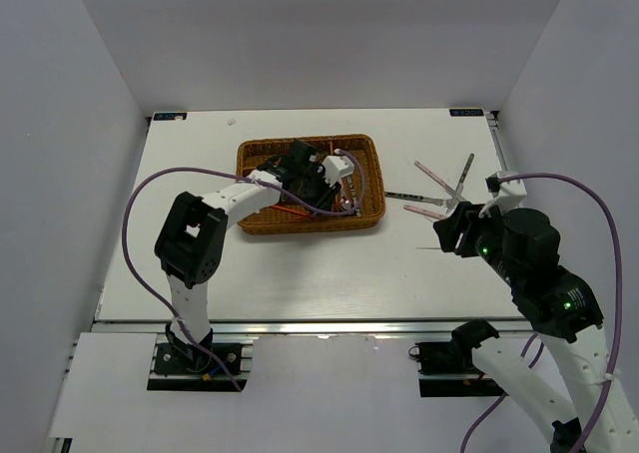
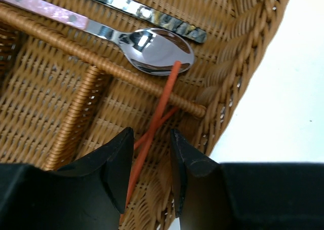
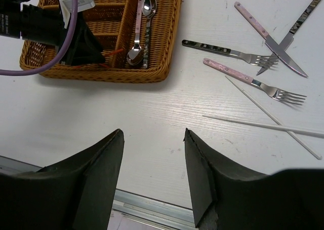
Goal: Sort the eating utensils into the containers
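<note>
The brown wicker tray (image 1: 262,224) sits at the table's middle back. My left gripper (image 2: 151,139) is low inside its front middle, open, with two red chopsticks (image 2: 161,106) lying loose between the fingers, closer to the left one. One tip reaches a shiny spoon (image 2: 159,51) across a divider. Two spoons (image 3: 136,47) lie in the tray's right slot. My right gripper (image 3: 153,139) hangs open and empty over bare table. Near it lie a dark-handled fork (image 3: 223,50), a pink-handled fork (image 3: 248,79), a pink knife (image 3: 268,37), a dark knife (image 3: 296,27) and two white chopsticks (image 3: 263,124).
The loose utensils (image 1: 439,189) lie in a cluster between the tray and the table's right edge (image 1: 496,144). My left arm's purple cable (image 1: 351,179) loops over the tray. Grey walls close in the table on three sides.
</note>
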Motion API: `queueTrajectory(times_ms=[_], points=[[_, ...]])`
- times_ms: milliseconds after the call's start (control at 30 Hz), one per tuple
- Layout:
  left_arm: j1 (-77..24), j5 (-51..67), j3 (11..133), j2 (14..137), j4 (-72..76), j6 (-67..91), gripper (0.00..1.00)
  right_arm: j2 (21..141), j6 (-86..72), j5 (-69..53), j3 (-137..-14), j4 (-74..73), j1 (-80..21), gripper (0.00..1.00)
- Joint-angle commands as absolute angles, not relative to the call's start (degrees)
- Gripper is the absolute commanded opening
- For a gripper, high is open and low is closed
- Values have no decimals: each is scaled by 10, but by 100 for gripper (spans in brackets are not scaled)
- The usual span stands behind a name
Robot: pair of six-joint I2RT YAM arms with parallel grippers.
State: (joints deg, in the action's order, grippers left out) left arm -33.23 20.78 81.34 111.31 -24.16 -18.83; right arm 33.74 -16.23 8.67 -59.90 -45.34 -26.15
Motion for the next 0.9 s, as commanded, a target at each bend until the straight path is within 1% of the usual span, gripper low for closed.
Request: queueTrajectory(times_ms=[0,233,400,467,567,767,833,867], points=[[-335,199,812,1098,-221,-195,45,335,-155,76,-609,-439,-261,57],[-335,207,817,1132,-215,-192,39,333,-149,80,-609,-442,-261,57],[-335,200,815,1133,-214,-194,36,330,-145,84,-610,-443,-261,58],[-335,191,821,1132,-219,-197,34,330,-144,85,-611,-442,-261,58],[-337,167,831,1118,-232,-203,24,329,-142,85,-611,-442,-261,58],[-337,122,866,1092,-288,-263,18,328,-142,84,-607,-439,-261,59],[-337,118,868,1083,-322,-296,13,328,-142,81,-606,-438,-260,59],[-337,110,865,1080,-327,-308,12,328,-142,81,-606,-438,-261,59]])
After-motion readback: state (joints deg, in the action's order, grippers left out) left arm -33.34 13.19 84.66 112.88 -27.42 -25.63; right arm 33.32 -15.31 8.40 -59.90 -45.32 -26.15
